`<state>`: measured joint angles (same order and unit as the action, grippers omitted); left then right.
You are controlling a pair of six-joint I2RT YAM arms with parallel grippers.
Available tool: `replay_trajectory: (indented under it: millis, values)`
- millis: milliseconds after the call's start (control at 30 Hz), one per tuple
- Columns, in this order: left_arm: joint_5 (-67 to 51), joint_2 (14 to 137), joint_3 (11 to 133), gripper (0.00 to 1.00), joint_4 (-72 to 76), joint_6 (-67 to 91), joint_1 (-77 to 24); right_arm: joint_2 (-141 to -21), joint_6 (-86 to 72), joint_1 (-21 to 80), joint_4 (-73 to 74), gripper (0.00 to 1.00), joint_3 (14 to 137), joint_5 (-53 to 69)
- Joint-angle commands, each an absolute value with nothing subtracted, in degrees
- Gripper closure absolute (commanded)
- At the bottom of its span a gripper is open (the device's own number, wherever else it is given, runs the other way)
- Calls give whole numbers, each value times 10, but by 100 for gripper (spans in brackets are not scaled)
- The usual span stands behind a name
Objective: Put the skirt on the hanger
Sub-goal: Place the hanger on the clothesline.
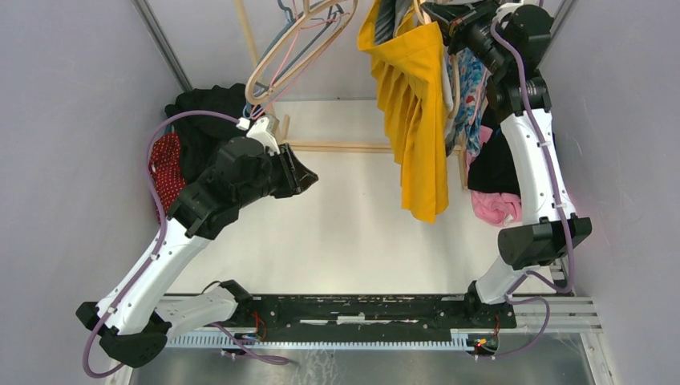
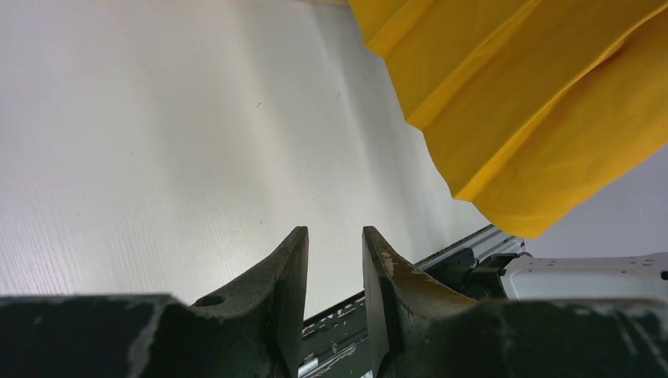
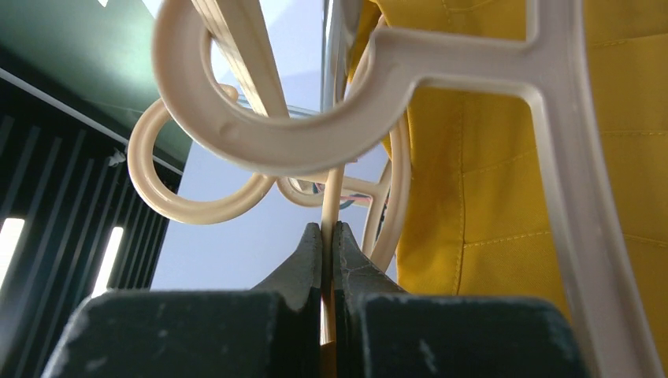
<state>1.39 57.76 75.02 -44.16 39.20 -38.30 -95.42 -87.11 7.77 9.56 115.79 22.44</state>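
Right gripper [image 3: 331,228] clamped on thin beige hanger [image 3: 334,197]; yellow skirt [image 1: 417,120] hangs just beside it. Left gripper [image 2: 335,236] jaws slightly parted, empty.

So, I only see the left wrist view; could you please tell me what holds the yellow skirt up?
Observer: The right gripper, raised high, is shut on a thin beige bar among the hangers, beside the skirt.
Operator: Is the skirt on a hanger?
Observer: It hangs right behind a beige hanger; I cannot tell whether it is attached.
Operator: Is anything close to my left gripper?
Observer: A black and red clothes pile lies at the far left, behind that arm.
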Motion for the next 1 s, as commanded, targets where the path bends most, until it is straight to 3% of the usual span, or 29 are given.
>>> replay_trajectory:
  millis: [0,467,900,967]
  values:
    - [14,577,757,62,-415,383,-380,-966,-907,74,2,99,1227,221]
    - [14,571,759,62,-419,385,-380,-1002,-911,72,45,99,1255,227]
    - [4,570,734,62,-397,388,-380,-952,-877,73,19,99,1123,246]
    - [2,572,731,62,-393,389,-380,-954,-876,73,11,93,1122,260]
